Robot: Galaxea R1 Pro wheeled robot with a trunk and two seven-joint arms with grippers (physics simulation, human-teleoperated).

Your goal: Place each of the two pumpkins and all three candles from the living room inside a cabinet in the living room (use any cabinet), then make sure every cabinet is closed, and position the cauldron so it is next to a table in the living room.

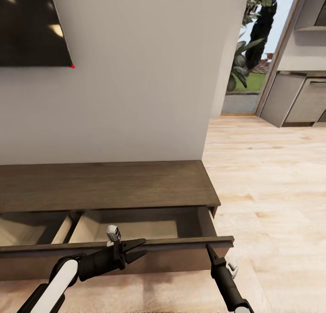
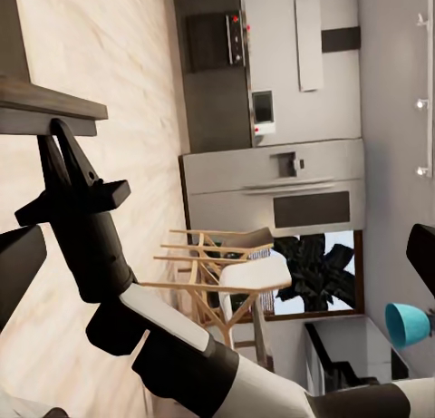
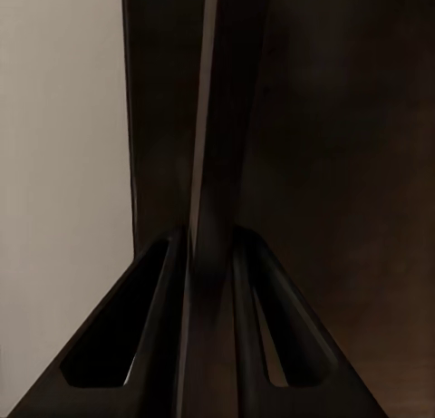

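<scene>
A pale plank floor [image 1: 271,177] and a plain white wall [image 1: 136,78] frame the scene, with the corner of a dark wall-mounted screen [image 1: 31,28] seen at the upper left and a kitchen opening beyond at the right. Against the wall stands the long low dark-brown wooden cabinet [image 1: 104,184], its right-hand drawer [image 1: 136,246] pulled out so that the pale wood interior is exposed; no pumpkin or candle is seen in the visible part of it. The right gripper [image 1: 209,248] is set at the drawer's outer corner, and in the right wrist view its black fingers [image 3: 163,327] are seen pinching the thin dark edge of the drawer front. The left gripper [image 1: 136,249] hangs just before the drawer front, its fingers spread and holding nothing. The drawer is judged stiff and light on its runners, handleless, so best taken by the top edge of its front or pushed flat. No brand, label or writing can be read.
</scene>
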